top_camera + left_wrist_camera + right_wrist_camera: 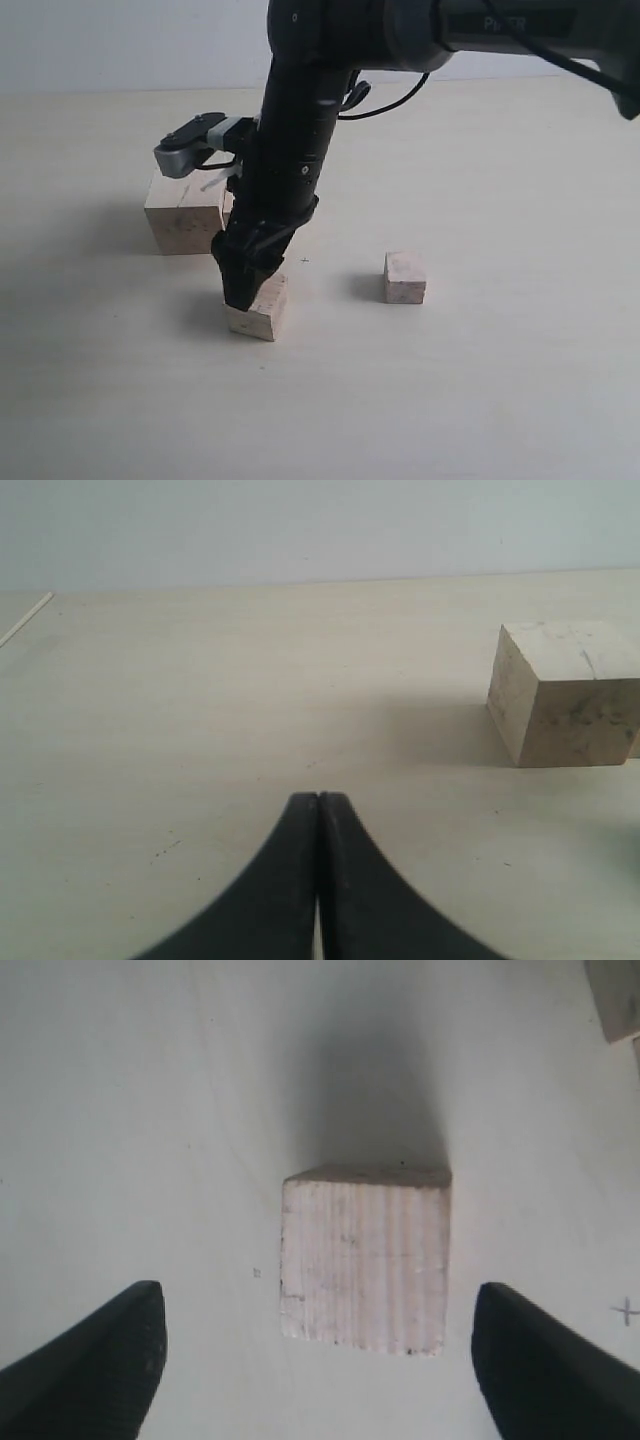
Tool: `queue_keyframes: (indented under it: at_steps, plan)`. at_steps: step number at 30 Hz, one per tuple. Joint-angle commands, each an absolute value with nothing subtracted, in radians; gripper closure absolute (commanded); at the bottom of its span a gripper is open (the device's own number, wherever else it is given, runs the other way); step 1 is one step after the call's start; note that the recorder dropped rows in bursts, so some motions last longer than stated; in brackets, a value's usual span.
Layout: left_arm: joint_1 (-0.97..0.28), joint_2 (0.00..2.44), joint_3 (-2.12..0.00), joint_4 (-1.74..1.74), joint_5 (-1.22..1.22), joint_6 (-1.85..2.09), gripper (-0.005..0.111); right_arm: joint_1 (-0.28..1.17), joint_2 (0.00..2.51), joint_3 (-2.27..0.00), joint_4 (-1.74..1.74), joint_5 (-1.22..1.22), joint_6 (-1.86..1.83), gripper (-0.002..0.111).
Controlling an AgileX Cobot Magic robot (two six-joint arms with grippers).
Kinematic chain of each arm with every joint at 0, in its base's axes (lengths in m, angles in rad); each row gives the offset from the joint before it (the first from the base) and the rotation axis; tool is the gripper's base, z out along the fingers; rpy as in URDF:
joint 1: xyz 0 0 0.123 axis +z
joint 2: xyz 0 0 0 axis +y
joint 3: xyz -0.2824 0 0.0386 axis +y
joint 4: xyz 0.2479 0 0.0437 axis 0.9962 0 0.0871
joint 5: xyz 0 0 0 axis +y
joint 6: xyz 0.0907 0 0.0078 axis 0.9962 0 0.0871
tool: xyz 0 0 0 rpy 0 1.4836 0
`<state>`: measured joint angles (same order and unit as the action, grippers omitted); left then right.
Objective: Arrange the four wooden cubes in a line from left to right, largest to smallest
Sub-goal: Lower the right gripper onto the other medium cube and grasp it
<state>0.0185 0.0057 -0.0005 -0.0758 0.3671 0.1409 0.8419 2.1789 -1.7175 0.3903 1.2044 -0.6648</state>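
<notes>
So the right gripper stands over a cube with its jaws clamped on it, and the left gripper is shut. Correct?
Not clamped: in the right wrist view the right gripper is open, its fingers clear of the cube on both sides. The left gripper is shut.

The largest cube [185,215], pale with dark scribbles, sits flat. A mid-sized cube [258,308] lies near its front-right, and a smaller cube [405,277] well to its right. A fourth cube [228,205], mostly hidden, sits just beside it.

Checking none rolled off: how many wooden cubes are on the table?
3 clearly: the large cube at back left, a mid-sized cube under the right gripper, a small cube to its right. A fourth may be hidden behind the arm.
</notes>
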Motion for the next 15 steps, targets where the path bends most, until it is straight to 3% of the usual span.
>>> queue_keyframes:
  at_steps: [1,15]
  plan:
    - [0.014,0.0,0.0,-0.073,0.358,0.14,0.107,0.843,2.194,-1.715,0.36,1.174,-0.692,0.029]
    - [0.014,0.0,0.0,-0.073,0.358,0.14,0.107,0.843,2.269,-1.715,0.399,1.124,-0.732,0.029]
